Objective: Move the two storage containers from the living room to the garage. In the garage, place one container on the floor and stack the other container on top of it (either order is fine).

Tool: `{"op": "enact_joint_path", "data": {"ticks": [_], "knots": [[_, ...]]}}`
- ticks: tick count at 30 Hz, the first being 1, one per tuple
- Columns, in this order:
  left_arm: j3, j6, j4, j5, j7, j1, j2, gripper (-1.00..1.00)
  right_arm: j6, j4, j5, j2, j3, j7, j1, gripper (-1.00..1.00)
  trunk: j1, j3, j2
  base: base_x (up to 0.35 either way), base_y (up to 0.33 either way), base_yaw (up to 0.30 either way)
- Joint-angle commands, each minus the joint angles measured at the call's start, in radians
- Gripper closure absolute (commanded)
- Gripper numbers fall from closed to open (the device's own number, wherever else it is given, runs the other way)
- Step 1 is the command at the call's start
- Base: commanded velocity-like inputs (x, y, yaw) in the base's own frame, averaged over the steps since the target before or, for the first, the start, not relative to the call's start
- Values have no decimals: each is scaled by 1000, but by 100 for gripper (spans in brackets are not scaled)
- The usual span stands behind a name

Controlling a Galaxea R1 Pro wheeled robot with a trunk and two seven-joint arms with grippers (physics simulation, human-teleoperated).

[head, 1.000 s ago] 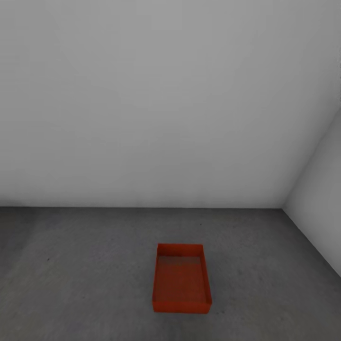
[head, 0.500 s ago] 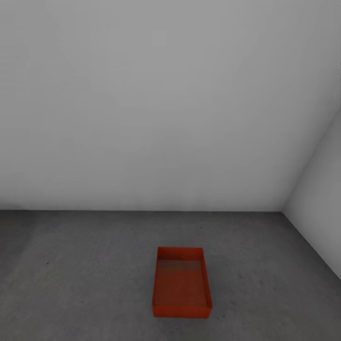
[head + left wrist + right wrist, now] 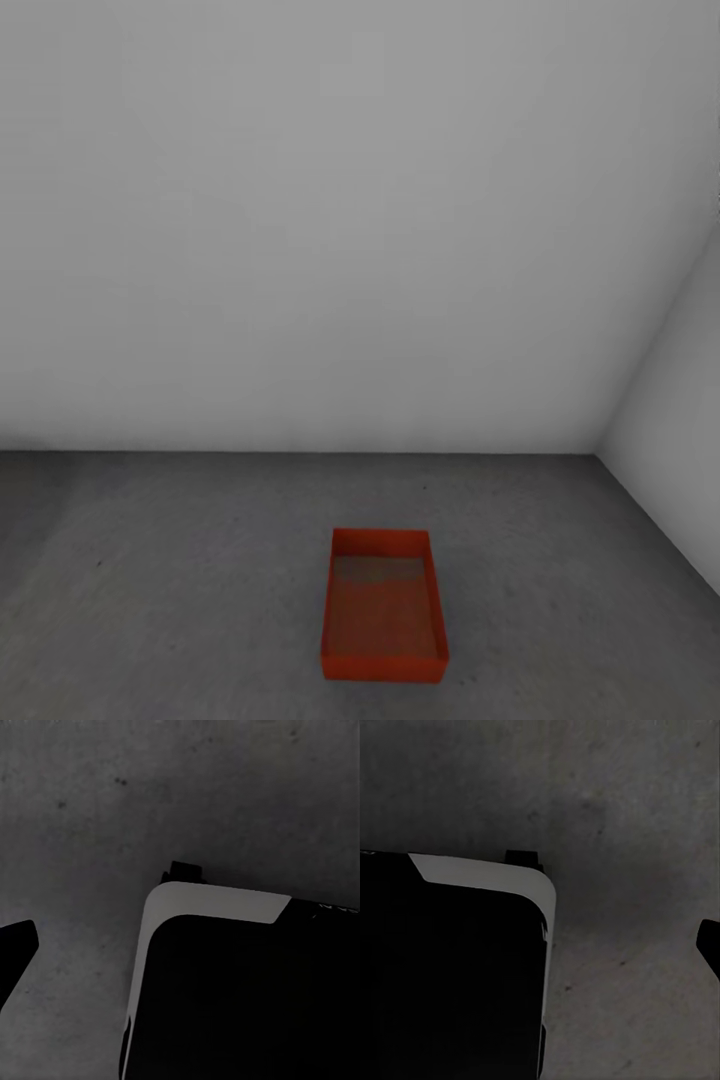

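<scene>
**A:** Whereabouts of the storage container [image 3: 384, 606]?

**B:** Resting flat on the dark grey concrete floor [image 3: 180, 560] of the garage. Open top up, empty, long side running away from the head camera. Near the corner of two pale grey walls [image 3: 300, 250], touching neither.

**A:** Reason for lying there?

**B:** Probably set down as the bottom bin of the stack. Level, free on every side, ready to take a second bin on top. With one bin on view, perhaps half the job done.

**A:** And the claws?

**B:** Seemingly free of any load. Pointing down past the robot's black, white-edged base [image 3: 247, 997] at speckled concrete. One dark tip [image 3: 15, 949] at the edge of the left wrist view, another dark point [image 3: 711, 945] in the right wrist view. Perhaps fingers of the left gripper and right gripper. Released or clenched: cannot tell.
</scene>
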Motion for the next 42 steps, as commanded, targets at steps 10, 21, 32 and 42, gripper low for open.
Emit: {"op": "enact_joint_path", "data": {"ticks": [10, 21, 32, 42], "knots": [[-8, -3, 1, 9, -1, -1, 0, -100, -9, 3, -8, -3, 8, 0, -1, -100, 0, 15, -1, 0, 0, 0], [-8, -3, 0, 9, -1, -1, 0, -100, -9, 3, -8, -3, 8, 0, -1, -100, 0, 33, -1, 0, 0, 0], [-8, -3, 0, 9, -1, -1, 0, -100, -9, 3, -8, -5, 8, 0, 0, -100, 0, 51, -1, 0, 0, 0], [-8, -3, 0, 9, -1, -1, 0, -100, -6, 3, -8, -6, 8, 0, 0, -100, 0, 67, -1, 0, 0, 0]]}}
